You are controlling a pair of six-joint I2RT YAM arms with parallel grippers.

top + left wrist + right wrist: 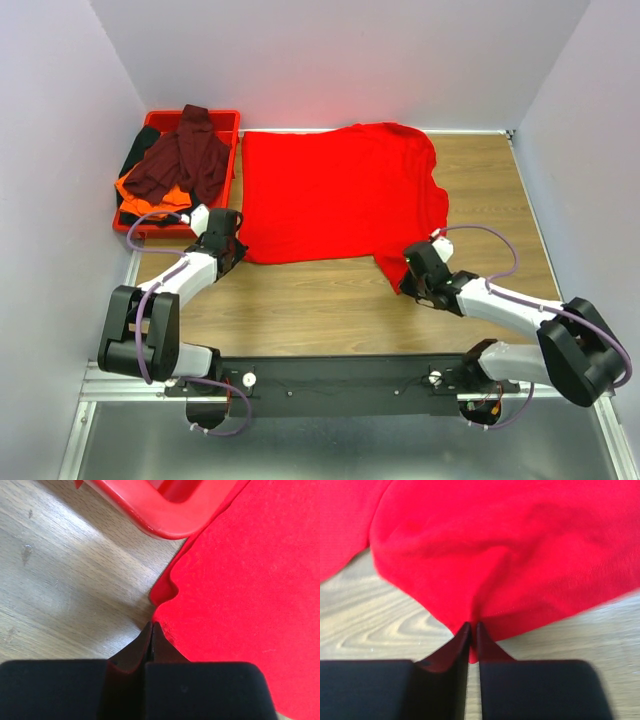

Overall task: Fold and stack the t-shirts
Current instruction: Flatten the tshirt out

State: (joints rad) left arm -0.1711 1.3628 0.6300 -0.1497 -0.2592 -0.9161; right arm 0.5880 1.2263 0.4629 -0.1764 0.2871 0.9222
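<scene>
From above, the red shirt (340,195) lies spread on the desk (300,305), its left edge just beside the tray (232,118). The tray holds the maroon shirt (190,155), the orange shirt (140,188) and the black shirt (138,152) in a heap. The left pincer (238,255) sits at the red shirt's near left corner and the right pincer (408,283) at its near right corner, where the cloth bunches into a flap. In the left wrist view, the left pincer (152,626) is pressed together right at the hem. We cannot tell whether any cloth is caught between the fingers. The tray's corner (150,515) is close ahead. In the right wrist view, the right pincer (471,626) is pinching the red shirt, with creases running into the fingertips. We judge the step to be spreading the red shirt flat by pulling out the flap. To do it well, we should confirm the left grip before pulling and keep the left corner in place. We should then draw the flap out toward the near side and let it go, keeping the cloth taut between the arms and clear of the tray so the shirt lies flat.
</scene>
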